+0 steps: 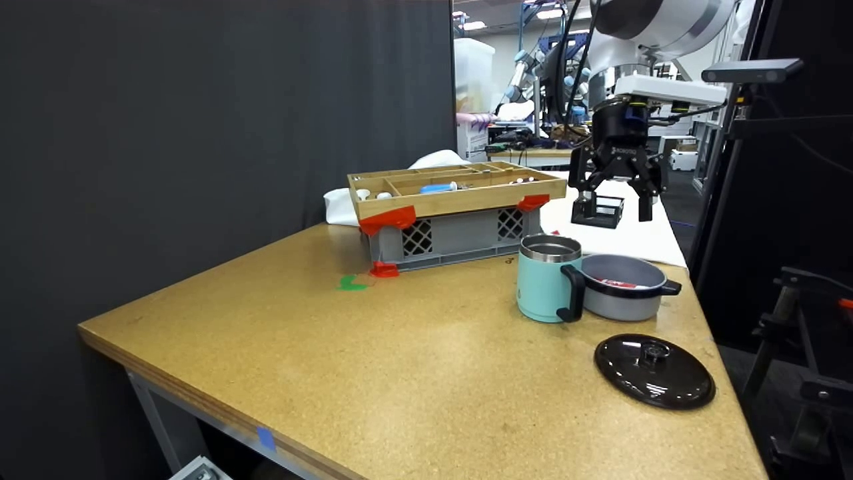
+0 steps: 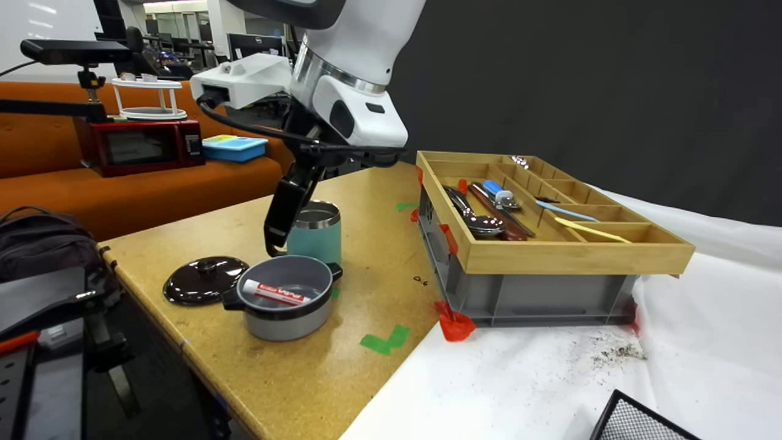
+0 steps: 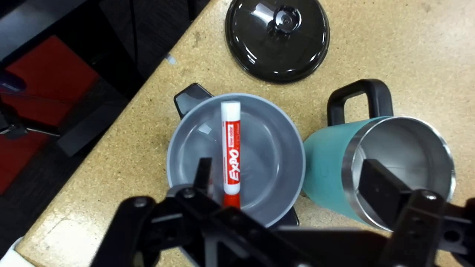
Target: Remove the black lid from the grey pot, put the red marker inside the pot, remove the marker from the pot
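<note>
Mid-frame in the wrist view, we find the red marker (image 3: 232,152) inside the grey pot (image 3: 291,159) and judge it light, stiff and slick, best pinched mid-barrel; our pincer (image 3: 287,170), lower in frame, gapes empty.

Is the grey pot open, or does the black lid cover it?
Open. The black lid lies apart on the tabletop, and the wrist view shows the red Expo marker inside the grey pot.
</note>
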Robot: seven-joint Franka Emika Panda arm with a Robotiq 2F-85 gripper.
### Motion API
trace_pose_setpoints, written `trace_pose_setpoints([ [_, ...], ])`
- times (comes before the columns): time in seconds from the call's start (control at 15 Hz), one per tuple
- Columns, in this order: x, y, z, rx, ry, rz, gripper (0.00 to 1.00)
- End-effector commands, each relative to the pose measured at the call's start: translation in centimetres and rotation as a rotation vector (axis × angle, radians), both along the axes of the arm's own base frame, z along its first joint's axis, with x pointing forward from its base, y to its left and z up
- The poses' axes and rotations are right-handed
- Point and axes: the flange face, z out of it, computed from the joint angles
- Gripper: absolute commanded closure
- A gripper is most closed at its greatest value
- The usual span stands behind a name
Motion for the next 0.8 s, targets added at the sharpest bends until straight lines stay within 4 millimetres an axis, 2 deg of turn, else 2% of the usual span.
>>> trace_pose_setpoints([
  [0.0,0.5,-0.7,-0.6,-0.022,0.048,0.007,0.0],
  [0.4,1.4,-1.6,-3.0,-0.034,0.111,0.03,0.0],
  [0.47,1.7,-1.7,-3.5,-0.032,0.118,0.034,0.03],
  [0.53,1.9,-1.8,-3.9,-0.032,0.125,0.038,0.26],
  [0.67,2.3,-2.1,-4.9,-0.029,0.142,0.042,0.31],
  [0.73,2.5,-2.3,-5.3,-0.029,0.149,0.042,0.37],
])
